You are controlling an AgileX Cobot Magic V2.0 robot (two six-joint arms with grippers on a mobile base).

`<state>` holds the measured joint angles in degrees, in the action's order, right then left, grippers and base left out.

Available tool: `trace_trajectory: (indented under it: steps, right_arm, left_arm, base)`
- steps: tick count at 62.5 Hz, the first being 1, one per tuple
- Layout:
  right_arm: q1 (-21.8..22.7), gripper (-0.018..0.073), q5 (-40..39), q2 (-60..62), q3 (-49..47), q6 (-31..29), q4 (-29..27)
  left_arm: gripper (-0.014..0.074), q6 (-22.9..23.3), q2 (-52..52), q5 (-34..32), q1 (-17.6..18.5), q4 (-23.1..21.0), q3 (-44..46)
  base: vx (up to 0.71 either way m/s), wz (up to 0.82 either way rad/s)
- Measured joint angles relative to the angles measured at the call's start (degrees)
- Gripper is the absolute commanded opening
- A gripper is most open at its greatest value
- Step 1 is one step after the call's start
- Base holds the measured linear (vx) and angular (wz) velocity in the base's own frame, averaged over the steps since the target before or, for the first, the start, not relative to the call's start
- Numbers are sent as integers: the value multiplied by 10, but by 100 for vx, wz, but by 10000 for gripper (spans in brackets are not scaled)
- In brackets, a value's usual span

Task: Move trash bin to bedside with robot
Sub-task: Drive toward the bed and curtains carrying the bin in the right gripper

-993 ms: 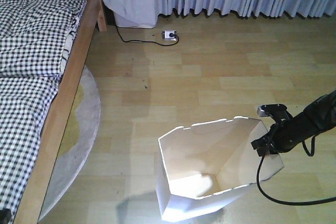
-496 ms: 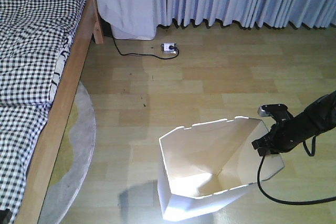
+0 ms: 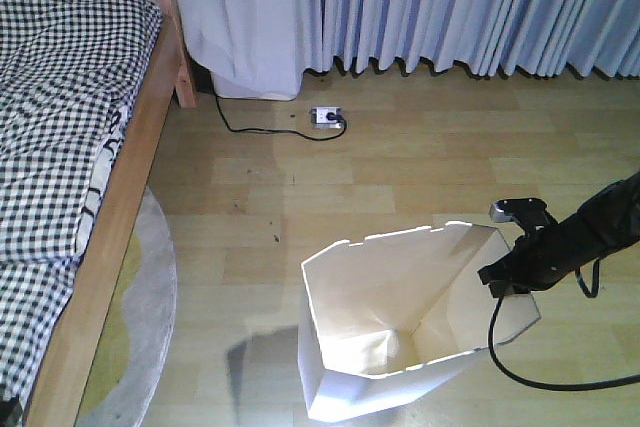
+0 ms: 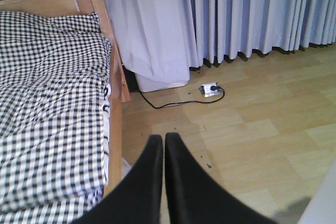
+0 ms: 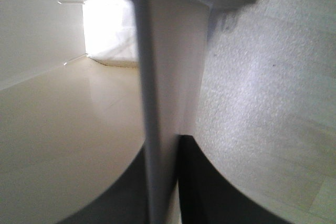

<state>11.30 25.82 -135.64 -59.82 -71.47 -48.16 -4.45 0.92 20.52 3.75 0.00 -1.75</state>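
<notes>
**Bin gripped by its rim, bedside not yet reached**

The bed [image 3: 50, 127], under checked bedding, fills the left of the front view, and its wooden side rail [image 3: 110, 237] runs down toward the lower left corner. A pale round rug [image 3: 150, 287] shows beside the rail. The wooden floor [image 3: 400, 177] lies open across the middle. The trash bin [image 3: 390, 307] hangs tilted at lower centre, well apart from the rail.

The right hand [image 3: 503, 282] is clamped on the bin's right rim. Its wrist view shows the thin white wall pinched between the two fingers [image 5: 163, 182]. The left hand [image 4: 164, 145] is clenched on nothing and points toward the bed.

This looks like the transport step, about midway. The next move likely calls for carrying the bin leftward to the rail. The grip on the flimsy wall must stay firm, and the rug edge could catch the bin's base when it is set down. The power strip [image 3: 327, 117] by the curtains sits well clear of that path.
</notes>
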Motion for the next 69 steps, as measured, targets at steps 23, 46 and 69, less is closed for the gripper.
trace_trajectory:
  steps: [23, 46, 69]
  right_arm:
    - [0, 0, -1, 0, 0, 0, -1]
    - [0, 0, -1, 0, 0, 0, -1]
    - [0, 0, -1, 0, 0, 0, -1]
  left_arm:
    - [-7, 0, 0, 0, 0, 0, 0]
    - [-7, 0, 0, 0, 0, 0, 0]
    - [-7, 0, 0, 0, 0, 0, 0]
  base:
    - [24, -4]
    - [17, -2]
    - [16, 3]
